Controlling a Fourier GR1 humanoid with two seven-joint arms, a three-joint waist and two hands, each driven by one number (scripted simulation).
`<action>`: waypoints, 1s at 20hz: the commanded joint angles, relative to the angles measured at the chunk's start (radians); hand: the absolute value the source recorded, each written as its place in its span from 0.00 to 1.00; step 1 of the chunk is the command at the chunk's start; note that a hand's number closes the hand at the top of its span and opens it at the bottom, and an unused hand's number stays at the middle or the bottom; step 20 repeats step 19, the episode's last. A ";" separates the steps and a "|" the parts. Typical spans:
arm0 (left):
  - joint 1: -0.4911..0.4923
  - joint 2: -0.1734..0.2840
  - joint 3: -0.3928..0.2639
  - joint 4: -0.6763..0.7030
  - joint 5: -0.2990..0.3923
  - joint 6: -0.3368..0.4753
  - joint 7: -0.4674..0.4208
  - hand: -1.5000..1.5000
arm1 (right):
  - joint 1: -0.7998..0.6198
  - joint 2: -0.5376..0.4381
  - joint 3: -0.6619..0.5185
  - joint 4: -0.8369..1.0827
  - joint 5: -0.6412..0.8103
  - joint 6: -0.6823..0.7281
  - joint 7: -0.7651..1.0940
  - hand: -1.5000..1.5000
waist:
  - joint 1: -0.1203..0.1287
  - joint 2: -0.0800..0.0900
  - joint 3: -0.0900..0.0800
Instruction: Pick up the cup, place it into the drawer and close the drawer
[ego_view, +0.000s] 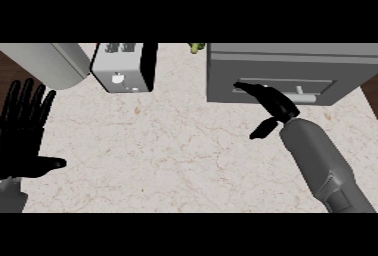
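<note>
Up at the far right of the counter sits a grey drawer unit (295, 70), its drawer (291, 90) showing as a darker recessed front with a pale handle bar (299, 91) across it. The cup cannot be seen anywhere in this view, so whether it lies inside the drawer cannot be told. The right hand (273, 102) reaches up to the drawer front, its fingers straight and fairly close together with their tips at the left end of the handle, while the thumb juts down and away toward the counter (nothing is held in it). Its grey forearm (321, 160) runs diagonally down to the lower right edge.

To the left of the unit, across a stretch of beige marbled counter (177, 150), stands a silver toaster (122, 67), with a pale grey cylinder (55, 62) standing just beside it in the far left corner. A small green item (196, 47) peeks in at the top edge between toaster and drawer unit. At the left edge the left hand (26, 130) rests open, fingers up and spread wide.
</note>
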 joint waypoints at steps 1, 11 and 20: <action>0.019 -0.050 -0.019 0.012 -0.032 -0.024 -0.042 0.00 | -0.129 -0.034 -0.051 0.205 0.003 0.010 -0.023 0.00 | 0.013 0.014 0.004; 0.003 -0.016 0.004 0.041 -0.032 -0.081 -0.023 0.00 | -0.247 -0.138 -0.108 0.344 -0.014 0.045 -0.105 0.00 | 0.049 0.033 0.006; -0.029 -0.035 0.002 0.056 -0.057 -0.059 -0.029 0.00 | -0.271 -0.174 -0.113 0.388 -0.013 0.061 -0.120 0.00 | 0.057 0.034 0.006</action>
